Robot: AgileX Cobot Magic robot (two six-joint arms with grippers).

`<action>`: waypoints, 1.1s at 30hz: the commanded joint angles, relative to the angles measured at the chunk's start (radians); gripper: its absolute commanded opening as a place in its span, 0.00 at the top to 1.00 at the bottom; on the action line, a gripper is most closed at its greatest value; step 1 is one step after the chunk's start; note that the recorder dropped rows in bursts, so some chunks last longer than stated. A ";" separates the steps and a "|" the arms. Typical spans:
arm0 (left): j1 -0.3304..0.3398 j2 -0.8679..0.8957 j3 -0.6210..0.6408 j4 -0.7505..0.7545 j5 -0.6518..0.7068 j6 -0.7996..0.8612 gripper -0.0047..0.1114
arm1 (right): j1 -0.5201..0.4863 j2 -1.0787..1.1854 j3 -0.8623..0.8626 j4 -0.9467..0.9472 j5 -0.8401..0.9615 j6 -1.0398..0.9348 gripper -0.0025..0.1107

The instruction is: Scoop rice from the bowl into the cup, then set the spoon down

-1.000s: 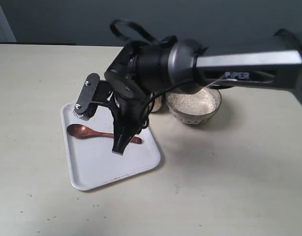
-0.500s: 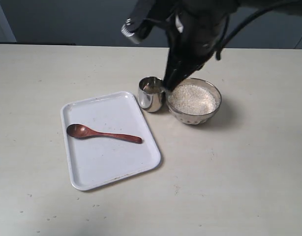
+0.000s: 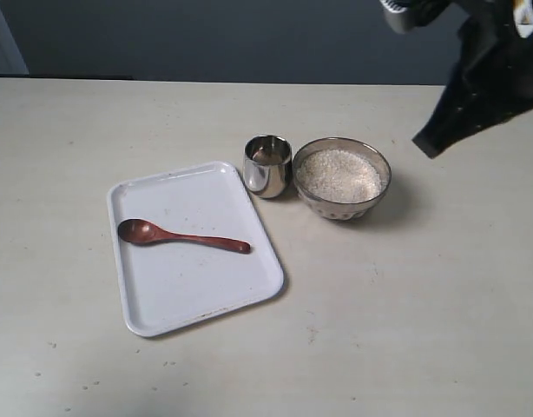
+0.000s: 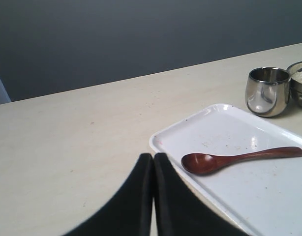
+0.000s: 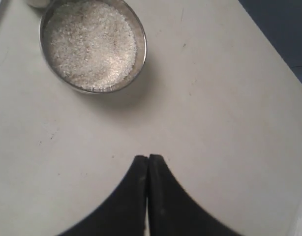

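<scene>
You can identify the left gripper [image 4: 153,156] and the right gripper [image 5: 148,157] by two matte black fingers [image 4: 134,201] each, with curved outer edges tapering to narrow tips. The right arm [image 3: 488,69] is black-cased and carries a pale grey fitting [image 3: 395,16].

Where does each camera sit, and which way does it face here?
Exterior: raised, off the arms, looking down at the table with tray, spoon, cup, bowl; right gripper at upper right.
Left wrist: low, looking across the tray toward a dark wall; shut left gripper in front.
Right wrist: overhead, looking down on the rice; shut right gripper in front.
Shared: exterior and left wrist both show the spoon lying on the tray.
</scene>
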 commanded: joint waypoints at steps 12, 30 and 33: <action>-0.005 -0.004 -0.002 0.002 -0.012 -0.003 0.96 | -0.007 -0.357 0.186 0.116 -0.124 0.150 0.98; -0.005 -0.004 -0.002 0.002 -0.012 -0.003 0.96 | -0.410 -0.753 0.514 0.085 -0.713 0.408 0.98; -0.005 -0.004 -0.002 0.002 -0.012 -0.003 0.96 | -0.551 -0.882 0.635 0.099 -0.772 0.408 0.98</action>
